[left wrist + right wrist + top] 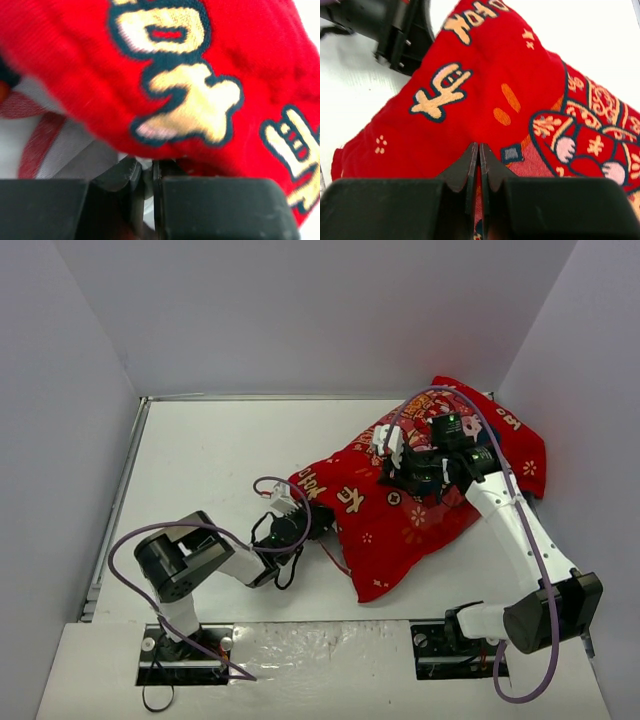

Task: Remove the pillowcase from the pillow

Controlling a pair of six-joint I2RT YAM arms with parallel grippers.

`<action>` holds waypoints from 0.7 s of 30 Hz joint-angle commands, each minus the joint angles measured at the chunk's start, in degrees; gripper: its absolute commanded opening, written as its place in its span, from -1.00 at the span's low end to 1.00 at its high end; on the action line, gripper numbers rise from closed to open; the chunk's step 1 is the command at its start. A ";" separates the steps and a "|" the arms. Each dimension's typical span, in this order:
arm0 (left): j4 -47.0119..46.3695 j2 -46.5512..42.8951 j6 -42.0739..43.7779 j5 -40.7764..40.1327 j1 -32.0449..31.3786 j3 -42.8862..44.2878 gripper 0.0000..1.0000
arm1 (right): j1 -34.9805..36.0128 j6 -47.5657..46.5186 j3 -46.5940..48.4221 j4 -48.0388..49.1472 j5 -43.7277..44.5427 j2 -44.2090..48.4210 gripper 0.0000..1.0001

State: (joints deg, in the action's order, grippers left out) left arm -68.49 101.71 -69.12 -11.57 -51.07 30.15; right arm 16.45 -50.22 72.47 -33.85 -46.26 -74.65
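Observation:
The red pillowcase [400, 525] with gold characters lies plump across the right half of the table, and the pillow inside it is hidden in the top view. My left gripper [318, 523] is at its near-left end. In the left wrist view that gripper [148, 167] is shut on a thin sliver of white fabric, seemingly the pillow [142, 162], under the pillowcase's [225, 60] edge. My right gripper [388, 478] sits on top of the cover's middle. In the right wrist view it [479, 147] is shut on nothing.
White walls close in the table [220, 460] on the left, back and right. The far right end of the cover lies against the right wall [520, 440]. A thin red strip [337, 558] trails on the table beside my left gripper. The left arm's gripper body shows in the right wrist view [395, 30].

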 commanded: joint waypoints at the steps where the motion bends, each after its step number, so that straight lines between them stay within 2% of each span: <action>1: -4.20 -7.11 1.44 -1.26 2.55 -4.12 -0.95 | -0.19 5.21 -1.45 4.57 3.36 1.61 -1.00; 3: 1.65 -11.77 2.50 -0.91 3.52 -6.59 -0.95 | -0.62 9.33 -2.06 8.33 7.91 1.70 -1.00; 5: 8.60 -21.08 5.04 -0.82 4.48 -9.31 -0.95 | -1.15 12.59 -2.15 10.81 10.74 1.44 -1.00; 6: 17.68 -28.51 6.01 -0.99 4.66 -9.93 -0.95 | -1.50 13.64 -2.07 13.25 13.45 1.09 -1.00; 8: 26.96 -36.20 8.91 -1.87 4.75 -10.20 -0.95 | -2.12 16.10 -1.89 15.29 14.96 0.56 -1.00; 9: 35.10 -40.06 9.44 -2.40 4.84 -10.46 -0.95 | -2.64 16.81 -1.46 16.95 15.75 -0.22 -1.00; 10: 38.74 -47.67 10.31 -3.62 5.45 -11.25 -0.95 | -2.74 17.43 -1.36 17.58 15.85 -0.58 -1.00; 12: 49.81 -54.91 11.11 -4.77 5.98 -11.78 -0.95 | -3.17 18.92 -0.93 18.99 15.76 -1.89 -1.00; 13: 53.68 -62.18 11.55 -6.25 6.59 -12.04 -0.95 | -3.44 19.45 -0.75 19.43 15.76 -2.25 -1.00; 14: 60.86 -65.47 11.38 -6.96 6.86 -12.22 -0.95 | -3.53 19.98 -0.66 20.13 15.68 -2.60 -1.00; 16: 67.32 -75.37 11.03 -8.02 7.30 -12.48 -0.95 | -4.14 21.56 -0.49 20.66 15.32 -3.57 -1.00; 17: 74.13 -78.22 10.68 -9.59 7.56 -12.57 -0.95 | -4.40 22.09 -0.40 21.10 15.15 -3.92 -1.00; 18: 76.90 -83.55 10.15 -10.22 7.65 -12.57 -0.95 | -4.67 23.31 -0.40 21.28 14.97 -4.62 -1.00; 21: 84.29 -90.63 9.88 -12.33 7.74 -11.96 -0.95 | -5.72 24.73 -0.22 21.63 14.01 -5.68 -1.00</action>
State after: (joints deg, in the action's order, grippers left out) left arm 5.23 16.49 -59.27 -19.42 -43.64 16.01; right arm 11.29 -28.69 70.41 -14.74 -32.32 -79.59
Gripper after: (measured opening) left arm 0.062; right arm 0.001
